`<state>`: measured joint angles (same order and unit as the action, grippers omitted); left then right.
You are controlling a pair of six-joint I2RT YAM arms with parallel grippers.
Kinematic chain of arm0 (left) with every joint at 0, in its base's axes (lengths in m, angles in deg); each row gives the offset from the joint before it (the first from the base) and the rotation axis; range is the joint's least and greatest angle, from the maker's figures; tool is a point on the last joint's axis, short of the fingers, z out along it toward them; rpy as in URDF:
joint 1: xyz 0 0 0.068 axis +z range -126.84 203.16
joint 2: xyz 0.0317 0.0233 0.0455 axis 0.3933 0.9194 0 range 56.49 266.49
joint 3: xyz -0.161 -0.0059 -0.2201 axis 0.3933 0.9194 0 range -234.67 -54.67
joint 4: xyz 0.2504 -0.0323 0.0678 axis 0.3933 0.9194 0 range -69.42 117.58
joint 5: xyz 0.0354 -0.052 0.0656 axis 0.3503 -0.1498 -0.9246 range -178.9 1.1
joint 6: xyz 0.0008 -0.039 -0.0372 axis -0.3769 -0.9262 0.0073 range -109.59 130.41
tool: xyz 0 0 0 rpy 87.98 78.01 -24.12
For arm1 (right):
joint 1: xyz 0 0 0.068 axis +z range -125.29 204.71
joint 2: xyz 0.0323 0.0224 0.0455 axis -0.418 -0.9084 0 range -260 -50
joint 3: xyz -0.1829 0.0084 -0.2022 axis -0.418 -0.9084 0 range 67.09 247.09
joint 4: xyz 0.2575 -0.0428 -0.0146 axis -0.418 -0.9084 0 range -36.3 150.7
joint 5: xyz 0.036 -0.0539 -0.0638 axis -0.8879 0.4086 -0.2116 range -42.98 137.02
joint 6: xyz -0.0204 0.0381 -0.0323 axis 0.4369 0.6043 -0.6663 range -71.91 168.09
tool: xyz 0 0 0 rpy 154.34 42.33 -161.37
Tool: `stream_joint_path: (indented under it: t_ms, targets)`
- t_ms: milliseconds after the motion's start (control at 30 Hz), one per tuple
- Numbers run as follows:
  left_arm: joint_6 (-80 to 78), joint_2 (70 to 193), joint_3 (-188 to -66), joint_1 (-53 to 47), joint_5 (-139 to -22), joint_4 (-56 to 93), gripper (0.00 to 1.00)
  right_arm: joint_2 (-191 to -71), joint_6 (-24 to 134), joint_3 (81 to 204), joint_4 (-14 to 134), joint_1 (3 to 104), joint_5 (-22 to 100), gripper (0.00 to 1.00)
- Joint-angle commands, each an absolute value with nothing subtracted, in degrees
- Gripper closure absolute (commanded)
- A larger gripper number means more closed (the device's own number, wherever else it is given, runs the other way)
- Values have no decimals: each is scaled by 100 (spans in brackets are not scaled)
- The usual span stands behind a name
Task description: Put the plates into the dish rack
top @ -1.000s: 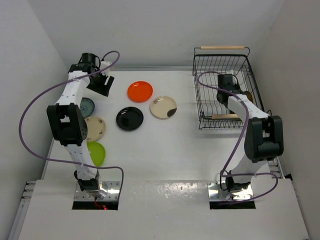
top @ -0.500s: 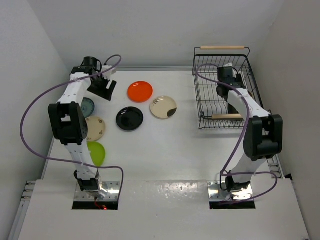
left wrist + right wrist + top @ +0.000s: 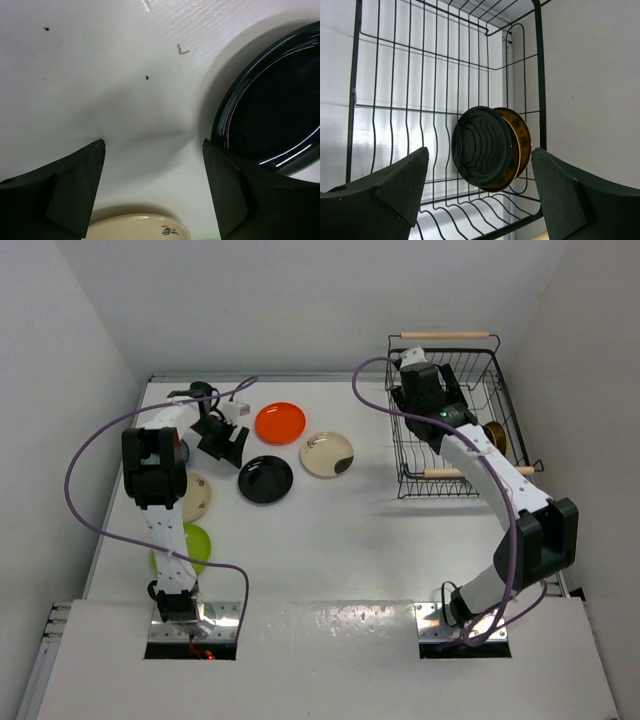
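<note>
The black wire dish rack [image 3: 450, 455] stands at the back right. In the right wrist view a glossy black plate [image 3: 482, 147] stands on edge in the rack [image 3: 445, 65], against a brown-gold plate [image 3: 522, 132]. My right gripper [image 3: 420, 390] [image 3: 480, 155] hangs open above the rack's left part, holding nothing. On the table lie a black plate [image 3: 265, 479] [image 3: 280, 115], an orange plate [image 3: 280, 422], a cream plate with a dark patch [image 3: 327, 454], a beige plate [image 3: 192, 496] [image 3: 135, 227] and a lime green plate [image 3: 188, 545]. My left gripper [image 3: 222, 437] [image 3: 153, 150] is open over bare table, just left of the black plate.
White walls close in the table on the left, back and right. The rack sits close to the right wall, with wooden bar handles [image 3: 445, 336] at its far and near ends. The left arm's purple cable [image 3: 100, 450] loops over the table's left side.
My right gripper opened, left the black plate standing in the rack, and drew back up and left. My left gripper moved from the back left corner toward the black plate on the table.
</note>
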<state>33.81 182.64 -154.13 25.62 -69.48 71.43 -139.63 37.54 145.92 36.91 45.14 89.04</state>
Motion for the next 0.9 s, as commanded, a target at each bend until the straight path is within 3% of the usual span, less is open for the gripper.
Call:
stream_joint_path:
  t_ms: [0,167,367,700,833,867]
  targets:
    - [3475,18192,-15214,2518,-6490,7208,16,-13702,3710,14575,3680,4615,9114,18]
    - [3476,17929,-15162,2518,-6605,7208,17,-13552,3675,14478,3644,4738,9175,18]
    - [3994,17269,-15057,2387,-5665,7208,17,-13500,3710,14452,3600,4809,9184,18]
    - [3749,18393,-14731,1999,-7255,7208,19,-13333,3622,14391,3653,4993,9325,18]
    - [3835,18263,-14731,1999,-6580,7295,41,-13218,3605,14329,3670,5081,9342,18]
    - [3897,18262,-14818,1999,-6239,7470,58,-13149,3613,14329,3705,5125,9334,18]
